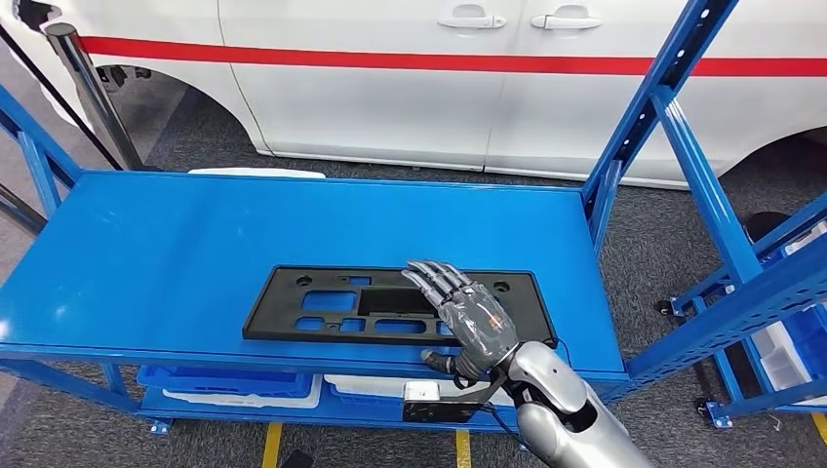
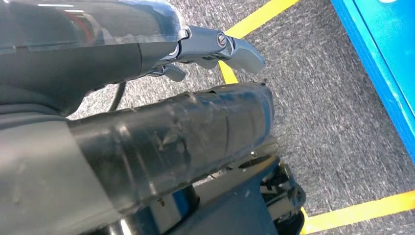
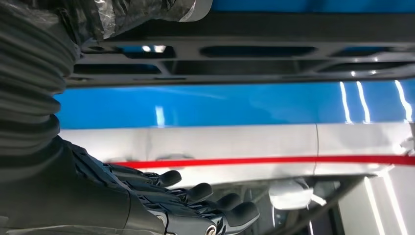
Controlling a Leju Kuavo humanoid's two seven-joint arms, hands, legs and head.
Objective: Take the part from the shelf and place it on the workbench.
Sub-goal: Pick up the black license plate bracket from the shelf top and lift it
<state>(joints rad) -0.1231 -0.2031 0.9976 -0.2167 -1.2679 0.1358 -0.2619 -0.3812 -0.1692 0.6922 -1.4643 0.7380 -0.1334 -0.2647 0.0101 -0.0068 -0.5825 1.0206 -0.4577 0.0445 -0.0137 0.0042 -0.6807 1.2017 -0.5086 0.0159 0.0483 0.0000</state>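
A flat black part (image 1: 332, 302) with several cut-outs lies on the blue workbench top (image 1: 195, 234), near its front edge. My right hand (image 1: 468, 317) hovers over the part's right end with fingers stretched out and its thumb by the front edge. In the right wrist view the part (image 3: 244, 63) runs across the blue surface, and the dark fingers (image 3: 205, 193) stand apart from it, holding nothing. My left hand (image 2: 171, 132) hangs over the grey floor with nothing in it, its fingers extended.
A white car (image 1: 410, 88) with a red stripe stands behind the bench. Slanted blue rack posts (image 1: 683, 146) rise at the right. Blue and white bins (image 1: 224, 382) sit on the lower shelf. Yellow lines (image 2: 357, 211) cross the floor.
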